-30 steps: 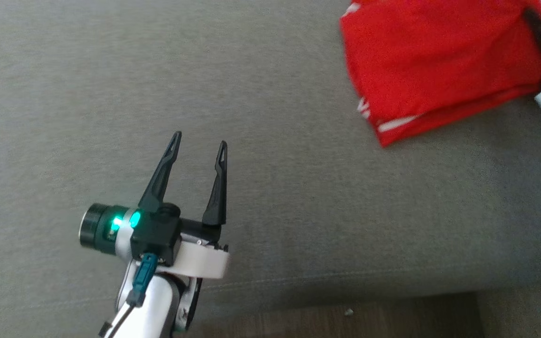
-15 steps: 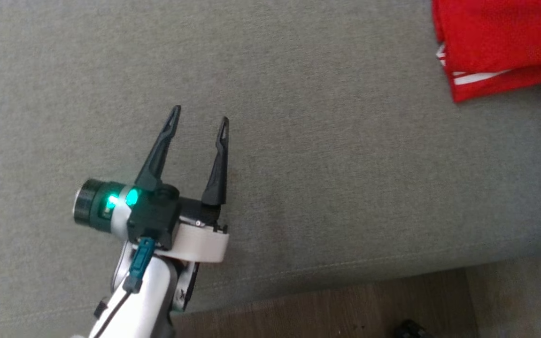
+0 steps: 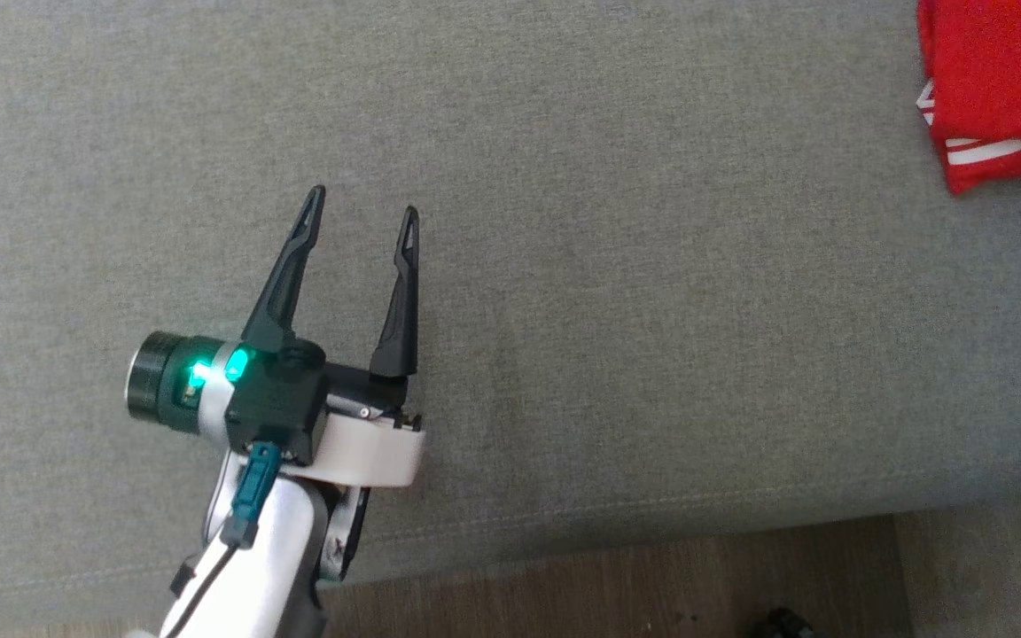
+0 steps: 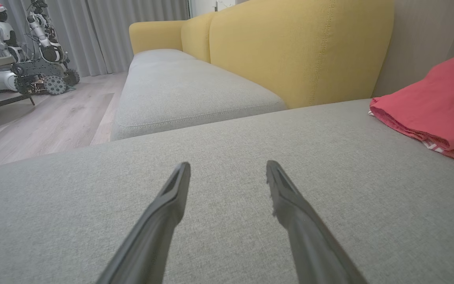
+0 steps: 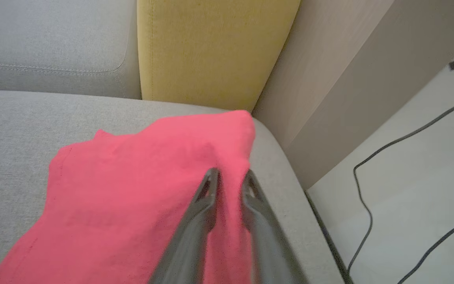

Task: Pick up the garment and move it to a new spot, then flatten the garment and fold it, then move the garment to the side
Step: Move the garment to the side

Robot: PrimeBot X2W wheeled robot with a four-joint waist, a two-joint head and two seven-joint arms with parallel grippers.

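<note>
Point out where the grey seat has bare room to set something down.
Widest free patch: the grey seat cushion between the open left hand and the red garment, back from the front seam. More bare seat lies ahead of the left hand toward the yellow backrest. Crowded: the corner beside the beige panel, where the garment and right hand sit.

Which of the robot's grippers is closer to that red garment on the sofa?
Right. The right gripper is over the red garment; the left gripper hovers over grey cushion, well away.

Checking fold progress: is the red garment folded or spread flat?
Folded: the garment shows stacked layers at its striped edge.
</note>
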